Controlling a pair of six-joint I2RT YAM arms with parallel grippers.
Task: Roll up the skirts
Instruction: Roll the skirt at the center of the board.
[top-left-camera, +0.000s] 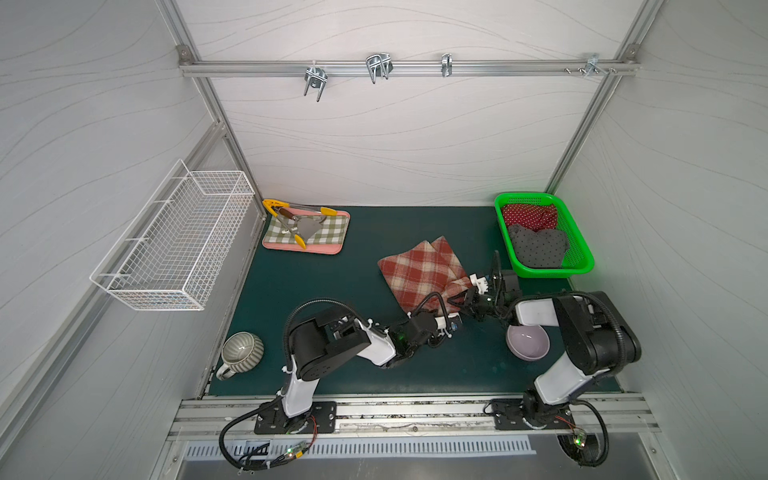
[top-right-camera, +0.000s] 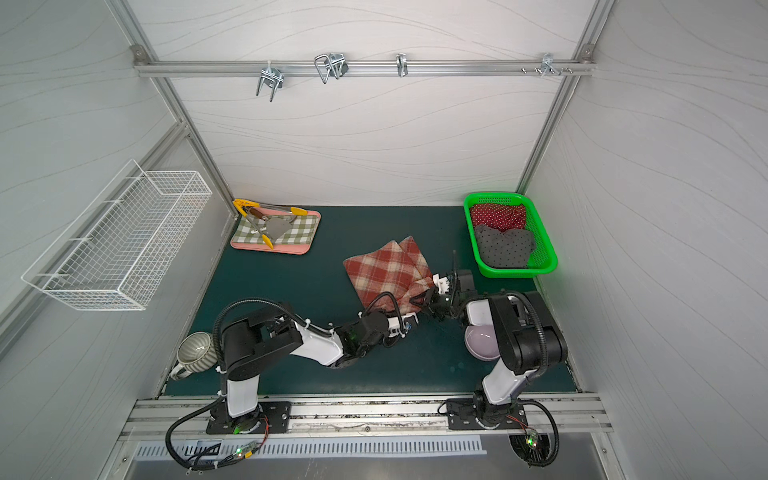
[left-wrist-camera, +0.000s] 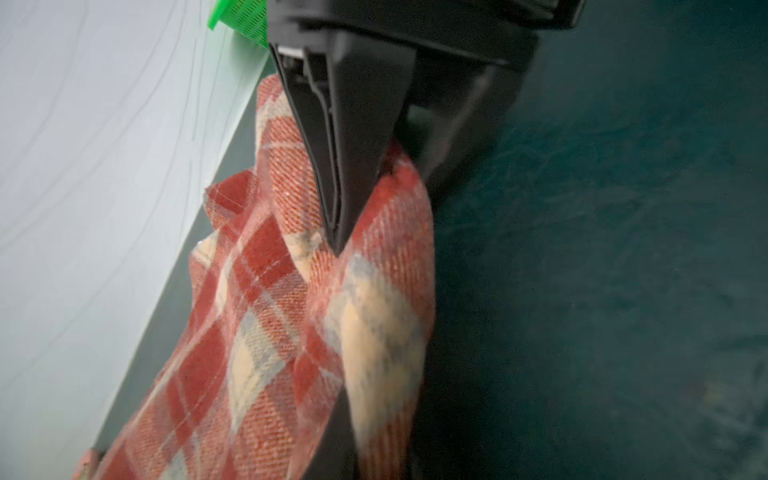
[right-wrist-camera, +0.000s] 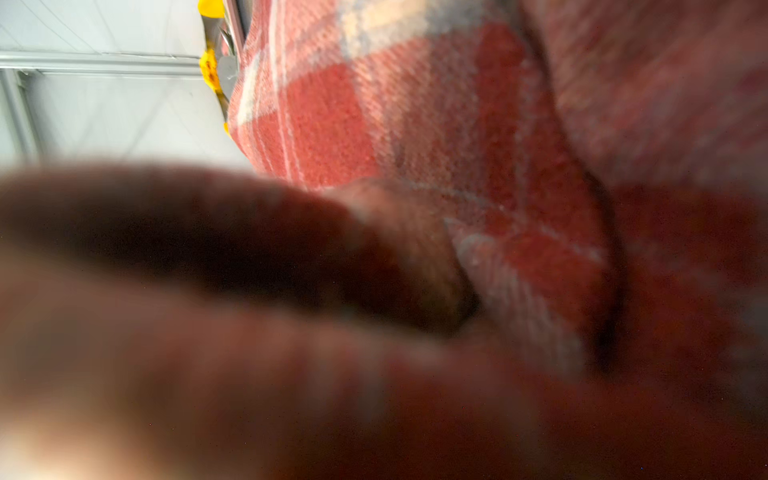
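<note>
Far to the left of both pincers, a white wire basket hangs on the side wall. Below it a striped grey mug sits on the dark green table top, well to the left of the left pincer. Farther back, also left of that pincer, lies the green-and-white checked mat with yellow-tipped tongs and a metal spatula on it. The plaid skirt lies mid-table, mostly flat, spreading from the pincers toward the back wall. Its near corner is bunched where the two pincers meet. The left pincer comes at that corner from the left, and its wrist view shows black fingers pressed together on a fold of the rust-red and cream cloth. The right pincer is at the same corner from the right, just beside the left one. Its wrist view is filled with blurred plaid, so I cannot tell whether its jaws are spread or pinching. A lilac bowl sits on the near side of the right pincer, partly under its arm. Beyond and to the right of the right pincer stands a green plastic basket. It holds a red white-dotted bundle and, nearer the pincer, a grey black-dotted bundle.
</note>
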